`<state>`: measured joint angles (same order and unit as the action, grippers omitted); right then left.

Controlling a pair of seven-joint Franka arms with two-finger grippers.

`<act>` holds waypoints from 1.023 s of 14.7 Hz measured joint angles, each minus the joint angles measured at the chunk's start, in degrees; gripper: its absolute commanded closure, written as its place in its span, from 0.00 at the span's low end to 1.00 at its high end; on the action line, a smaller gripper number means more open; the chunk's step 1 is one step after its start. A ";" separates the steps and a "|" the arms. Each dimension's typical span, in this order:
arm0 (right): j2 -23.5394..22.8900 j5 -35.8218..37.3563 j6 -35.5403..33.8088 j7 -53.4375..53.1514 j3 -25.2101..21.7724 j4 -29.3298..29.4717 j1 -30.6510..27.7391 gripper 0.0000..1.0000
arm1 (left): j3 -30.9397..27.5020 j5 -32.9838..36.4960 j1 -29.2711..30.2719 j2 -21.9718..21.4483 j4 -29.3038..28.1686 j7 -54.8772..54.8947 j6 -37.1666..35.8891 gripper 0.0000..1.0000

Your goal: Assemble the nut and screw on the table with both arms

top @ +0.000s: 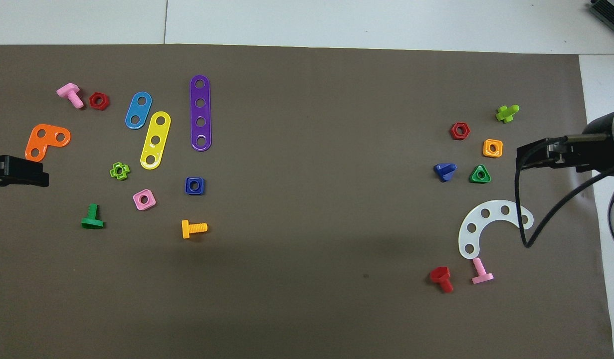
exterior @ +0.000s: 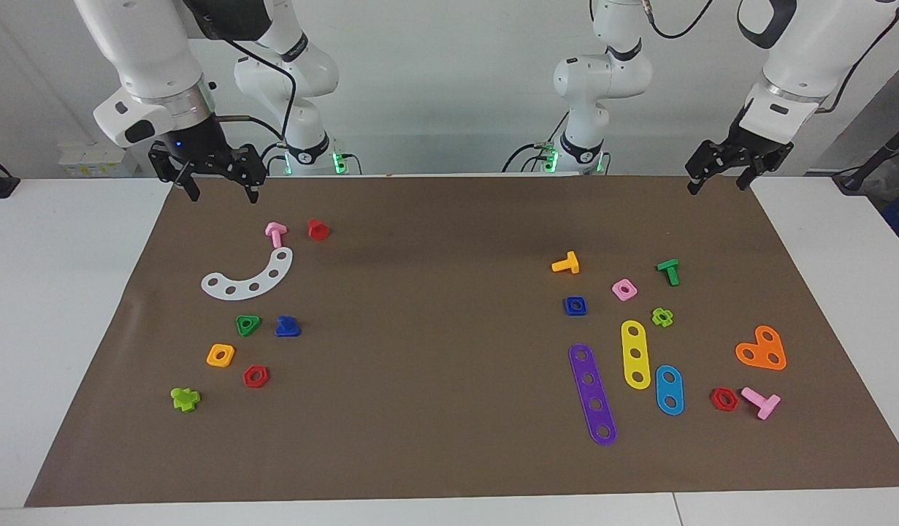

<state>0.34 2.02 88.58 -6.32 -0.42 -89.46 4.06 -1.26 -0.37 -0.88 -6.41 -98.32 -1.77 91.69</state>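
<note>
Brown mat covers most of the white table, and two white arms hang over its robot-side edge. The right gripper is raised over the mat's corner at the right arm's end, jaws spread and empty; the left gripper is raised over the corner at the left arm's end, jaws likewise released and holding nothing.

Flat plates number five: one purple four-hole strip, one white curved strip, one yellow three-hole strip, one orange heart-shaped plate and one blue two-hole strip.

Bolts number seven: two pink, one orange, one dark green, one red, one light-green cross-shaped piece, and the screw, dark blue, lying at the right arm's end just beside a green triangular nut.

Remaining nuts number six: two red hexagons, one orange square, one pink square, one light-green, and the nut, dark blue, flat on the mat at the left arm's end, near the pink square and well apart from the screw.
</note>
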 measured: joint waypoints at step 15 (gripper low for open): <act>0.11 0.00 6.72 0.01 -0.06 -4.88 -0.01 0.04 | 0.00 0.00 0.00 0.00 0.00 0.00 0.00 0.00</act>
<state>0.44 2.02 95.30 -6.32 -0.48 -94.34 4.05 -1.26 -0.37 -0.88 -6.41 -98.32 -1.77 91.69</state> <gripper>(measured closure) 0.026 0.000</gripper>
